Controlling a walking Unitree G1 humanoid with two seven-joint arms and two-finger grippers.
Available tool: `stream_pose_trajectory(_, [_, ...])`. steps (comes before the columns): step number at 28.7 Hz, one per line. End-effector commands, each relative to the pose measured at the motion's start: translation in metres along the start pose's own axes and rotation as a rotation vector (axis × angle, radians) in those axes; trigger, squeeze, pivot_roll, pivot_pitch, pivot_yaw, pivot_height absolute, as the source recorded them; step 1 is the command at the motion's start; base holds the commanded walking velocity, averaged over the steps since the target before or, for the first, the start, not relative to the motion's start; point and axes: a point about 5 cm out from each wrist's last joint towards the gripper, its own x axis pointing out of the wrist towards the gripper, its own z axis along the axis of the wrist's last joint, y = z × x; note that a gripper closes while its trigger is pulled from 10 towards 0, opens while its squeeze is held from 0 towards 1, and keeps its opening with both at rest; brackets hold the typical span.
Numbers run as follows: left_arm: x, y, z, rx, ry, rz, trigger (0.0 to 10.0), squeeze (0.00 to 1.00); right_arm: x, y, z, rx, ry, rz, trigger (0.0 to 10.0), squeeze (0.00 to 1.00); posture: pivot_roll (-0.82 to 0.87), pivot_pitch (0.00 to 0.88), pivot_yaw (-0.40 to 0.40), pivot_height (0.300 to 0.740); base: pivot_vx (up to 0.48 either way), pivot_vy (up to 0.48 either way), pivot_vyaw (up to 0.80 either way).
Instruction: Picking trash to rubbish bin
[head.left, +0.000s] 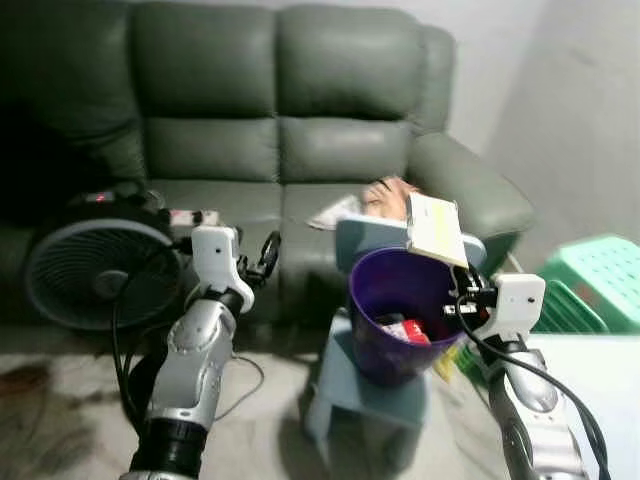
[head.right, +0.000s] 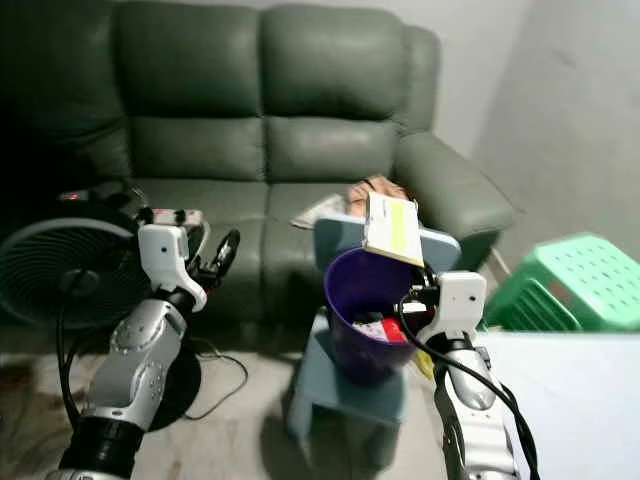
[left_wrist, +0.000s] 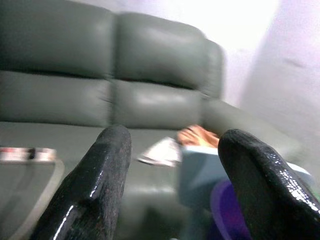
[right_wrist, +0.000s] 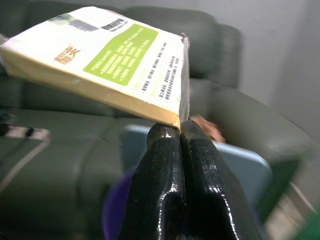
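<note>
A purple rubbish bin (head.left: 400, 312) stands on a light blue stool (head.left: 362, 392) in front of the sofa, with some red and white trash (head.left: 405, 330) inside. My right gripper (right_wrist: 179, 131) is shut on the corner of a flat pale yellow packet (right_wrist: 107, 57) with a green label, held just above the bin's far right rim (head.left: 434, 229). My left gripper (left_wrist: 172, 150) is open and empty, raised to the left of the bin and pointing at the sofa (head.left: 265, 252). More trash lies on the sofa seat: a white wrapper (head.left: 335, 212) and an orange piece (head.left: 392, 195).
A dark green sofa (head.left: 270, 110) spans the back. A black floor fan (head.left: 95, 270) with a cable stands at the left. A power strip (head.left: 195, 217) lies on the sofa seat. Green plastic stools (head.left: 590, 280) sit at the right, beside a white surface (head.left: 600, 390).
</note>
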Motion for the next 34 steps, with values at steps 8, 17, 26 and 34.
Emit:
stream_pose_trajectory(8, [0.0, 0.01, 0.003, 0.019, -0.005, 0.045, 10.0, 0.0, 0.007, 0.009, 0.007, 0.028, -0.035, 0.014, 10.0, 0.0, -0.02, 0.0, -0.067, 0.74, 0.407, 0.0, 0.0])
stream_pose_trajectory(17, [-0.001, 0.003, 0.004, 0.015, -0.027, 0.015, 10.0, 0.0, 0.01, 0.01, 0.005, 0.016, -0.014, 0.006, 10.0, 0.0, -0.02, 0.0, -0.071, 0.74, 0.061, 0.0, 0.0])
stream_pose_trajectory(26, [-0.01, -0.03, -0.004, 0.068, -0.03, -0.169, 10.0, 0.0, 0.021, 0.008, 0.001, -0.07, 0.065, -0.055, 10.0, 0.0, 0.0, 0.0, -0.09, 0.74, 0.0, 0.0, 0.0])
stream_pose_trajectory(34, [-0.016, -0.043, -0.009, 0.054, -0.032, -0.229, 10.0, 0.0, 0.021, 0.008, 0.005, -0.049, 0.029, 0.015, 10.0, 0.0, 0.0, 0.0, -0.096, 0.74, 0.0, 0.0, 0.0])
